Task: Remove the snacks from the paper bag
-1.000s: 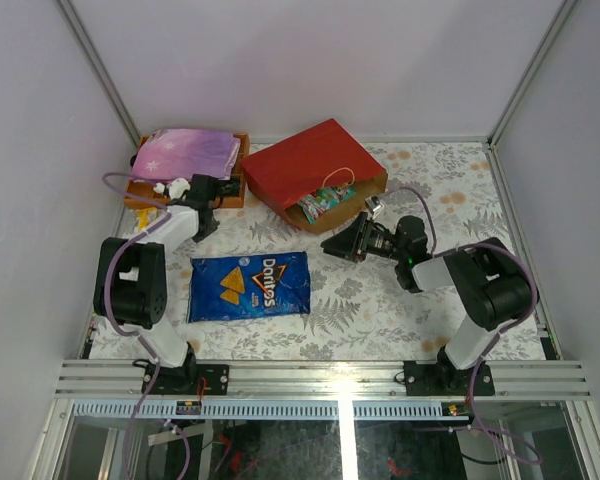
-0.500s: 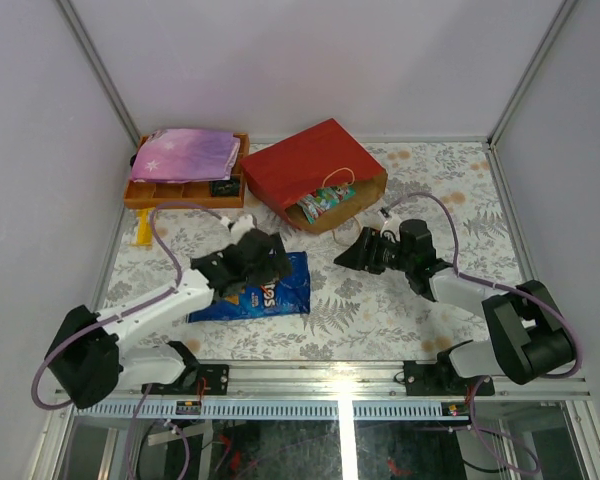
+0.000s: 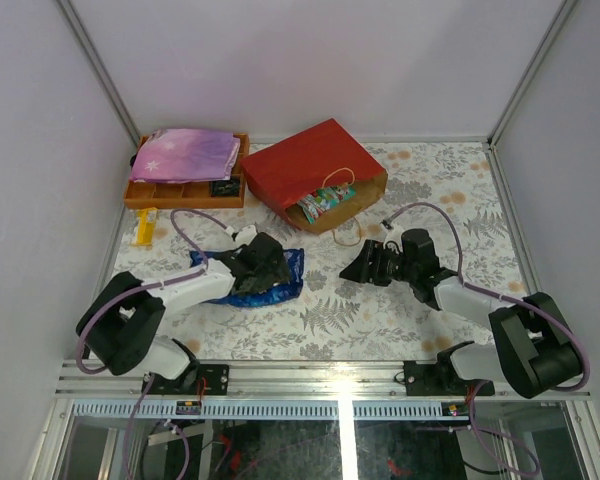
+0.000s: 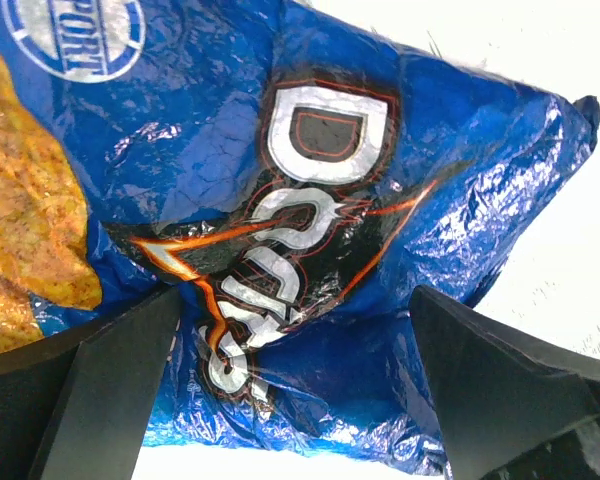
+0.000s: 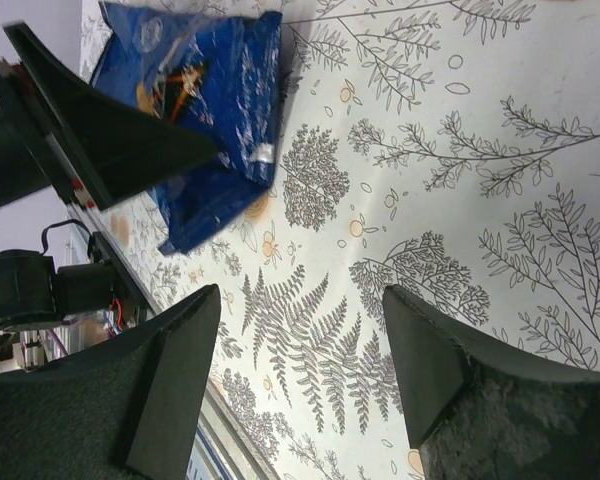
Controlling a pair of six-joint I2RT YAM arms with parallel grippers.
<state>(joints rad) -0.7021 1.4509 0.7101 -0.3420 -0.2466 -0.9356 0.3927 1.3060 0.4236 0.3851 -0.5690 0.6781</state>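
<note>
The red paper bag (image 3: 302, 163) lies on its side at the back, mouth facing the front right, with small glossy snacks (image 3: 325, 201) showing in the opening. The blue Doritos bag (image 3: 288, 272) (image 4: 280, 180) lies on the table left of centre. My left gripper (image 3: 268, 262) (image 4: 295, 295) hangs open right over it, one finger on each side of its crumpled end, not closed on it. My right gripper (image 3: 358, 266) (image 5: 302, 292) is open low over bare tablecloth in front of the paper bag, empty. The right wrist view shows the Doritos bag (image 5: 212, 95) beyond it.
An orange compartment tray (image 3: 170, 193) stands at the back left with a pink-purple starry pouch (image 3: 185, 152) on it. A small orange packet (image 3: 145, 228) lies on the table in front of the tray. White walls and metal posts close in the table.
My left arm swung from the tray at the back left down onto the Doritos bag and its gripper opened wide. My right gripper drew back from the paper bag's mouth and opened a little more.
</note>
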